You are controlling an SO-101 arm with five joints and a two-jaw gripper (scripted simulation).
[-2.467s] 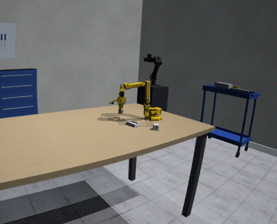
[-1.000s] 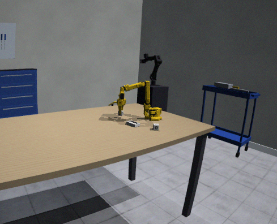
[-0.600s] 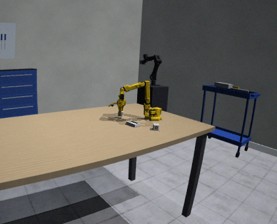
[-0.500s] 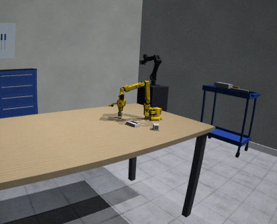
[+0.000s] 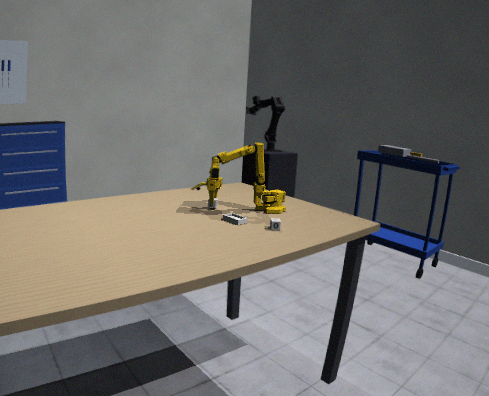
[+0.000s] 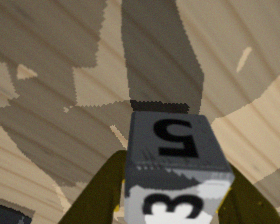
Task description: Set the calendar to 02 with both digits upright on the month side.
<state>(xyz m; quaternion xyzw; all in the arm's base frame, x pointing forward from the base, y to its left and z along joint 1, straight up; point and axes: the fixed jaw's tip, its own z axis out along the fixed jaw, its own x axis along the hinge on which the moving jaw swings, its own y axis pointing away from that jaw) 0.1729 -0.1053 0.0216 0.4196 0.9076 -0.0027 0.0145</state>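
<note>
My yellow gripper [image 5: 213, 201] [image 6: 173, 212] is shut on a grey number cube [image 5: 214, 205] [image 6: 173, 160]. In the wrist view the cube shows a 5 on one face and a 3 on the face below it. It hangs just above the table, close to its own shadow. The grey calendar tray [image 5: 234, 218] lies flat on the table, a little to the right of and in front of the held cube. Its corner shows at the lower left of the wrist view [image 6: 6, 215]. The second cube [image 5: 275, 224] stands on the table right of the tray, showing a 0.
The arm's yellow base [image 5: 270, 200] stands behind the tray near the table's far edge. A blue cart [image 5: 405, 200] stands on the floor to the right. A black arm on a dark pedestal [image 5: 275, 150] stands behind the table, and a blue drawer cabinet [image 5: 29, 164] by the wall.
</note>
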